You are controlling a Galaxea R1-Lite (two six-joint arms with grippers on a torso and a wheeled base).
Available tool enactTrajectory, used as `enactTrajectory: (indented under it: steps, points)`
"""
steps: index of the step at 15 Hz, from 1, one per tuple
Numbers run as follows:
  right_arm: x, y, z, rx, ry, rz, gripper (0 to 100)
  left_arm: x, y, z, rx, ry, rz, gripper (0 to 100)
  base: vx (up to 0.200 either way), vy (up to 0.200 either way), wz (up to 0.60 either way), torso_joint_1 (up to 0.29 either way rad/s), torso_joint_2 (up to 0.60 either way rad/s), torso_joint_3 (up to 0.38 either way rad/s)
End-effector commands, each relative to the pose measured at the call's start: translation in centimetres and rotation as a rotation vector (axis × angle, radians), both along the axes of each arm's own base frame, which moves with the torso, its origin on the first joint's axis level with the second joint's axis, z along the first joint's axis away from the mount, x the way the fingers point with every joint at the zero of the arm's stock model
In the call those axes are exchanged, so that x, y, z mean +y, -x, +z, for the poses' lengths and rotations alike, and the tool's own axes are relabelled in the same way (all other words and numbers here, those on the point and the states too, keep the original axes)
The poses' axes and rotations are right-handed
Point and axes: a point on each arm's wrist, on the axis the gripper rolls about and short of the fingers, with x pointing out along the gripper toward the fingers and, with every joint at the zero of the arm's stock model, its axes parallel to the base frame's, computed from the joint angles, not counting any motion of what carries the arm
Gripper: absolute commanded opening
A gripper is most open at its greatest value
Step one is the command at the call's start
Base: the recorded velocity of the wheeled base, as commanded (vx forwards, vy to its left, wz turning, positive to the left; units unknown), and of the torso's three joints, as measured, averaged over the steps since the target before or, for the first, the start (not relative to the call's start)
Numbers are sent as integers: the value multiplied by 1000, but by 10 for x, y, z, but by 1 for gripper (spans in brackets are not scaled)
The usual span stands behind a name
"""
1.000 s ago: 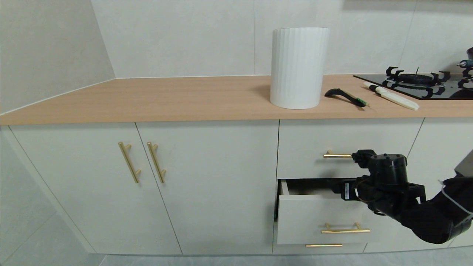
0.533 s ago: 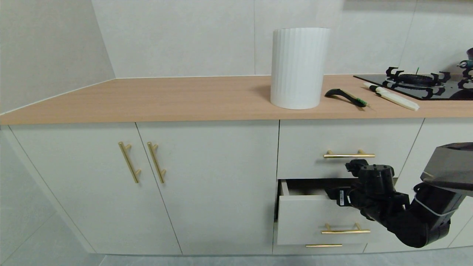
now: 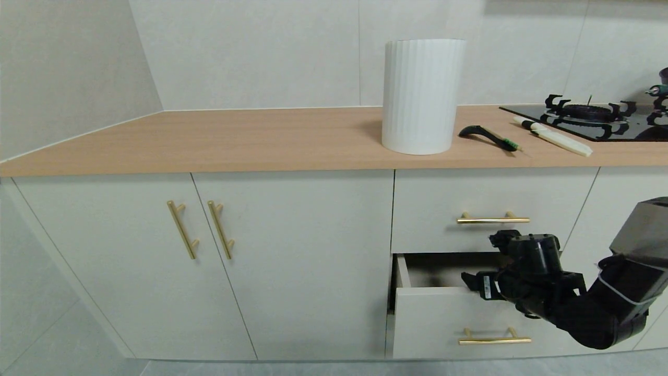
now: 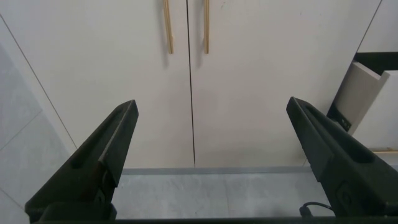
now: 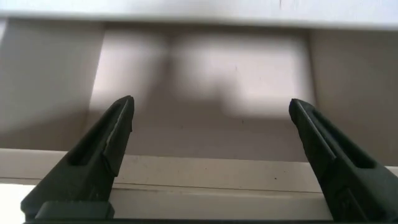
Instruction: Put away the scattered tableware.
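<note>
My right gripper (image 3: 471, 282) hangs lower right, fingers wide apart over the drawer (image 3: 433, 321) front; my left gripper (image 4: 211, 115) gapes too; I should pull straight, slowly; black utensil (image 3: 488, 134) and white utensil (image 3: 557, 139) lie upper right on the counter (image 3: 235, 138).

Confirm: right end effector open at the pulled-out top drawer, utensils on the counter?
Wrong drawer. Head view: the top drawer is shut; the right end effector is open at the pulled-out drawer below it. Utensils are on the counter.
</note>
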Motion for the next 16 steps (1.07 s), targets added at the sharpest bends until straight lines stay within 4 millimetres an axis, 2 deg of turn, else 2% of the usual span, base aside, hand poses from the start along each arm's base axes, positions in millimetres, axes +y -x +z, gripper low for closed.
enactTrajectory:
  steps: [1,16]
  points:
    - [-2,8,23,-7,1,5,100,0,0,0,1,0,-1,100,0,0,0,0,0,0]
    - [-11,69,45,309,248,228,100,0,0,0,1,0,1,100,0,0,0,0,0,0]
